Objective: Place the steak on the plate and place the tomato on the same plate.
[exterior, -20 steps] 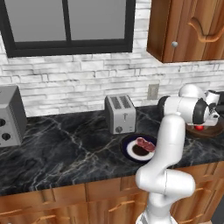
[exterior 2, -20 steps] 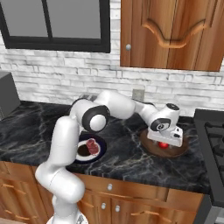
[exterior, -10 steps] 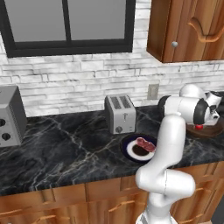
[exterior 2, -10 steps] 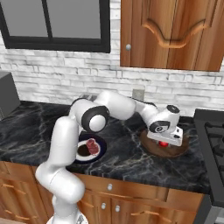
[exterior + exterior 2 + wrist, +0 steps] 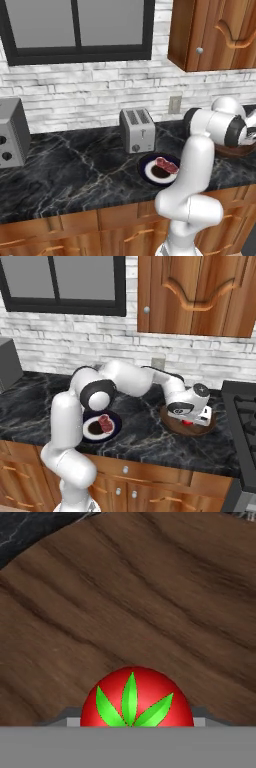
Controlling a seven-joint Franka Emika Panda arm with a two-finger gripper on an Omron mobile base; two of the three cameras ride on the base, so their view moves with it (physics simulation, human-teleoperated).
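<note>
From the left base view, your pinkish-red raw steak (image 5: 167, 164) already lies on the round navy-rimmed plate (image 5: 145, 170), near the silver toaster (image 5: 137, 129).

In the right base view, the gripper (image 5: 188, 422) reaches far right, down on the brown round wooden dish (image 5: 170, 421).

In the hand view, the small red tomato with a green top (image 5: 136, 698) sits pinched between the closed jaws. Lift straight up before swinging left, and keep the squeeze steady so the round tomato doesn't roll out.
</note>
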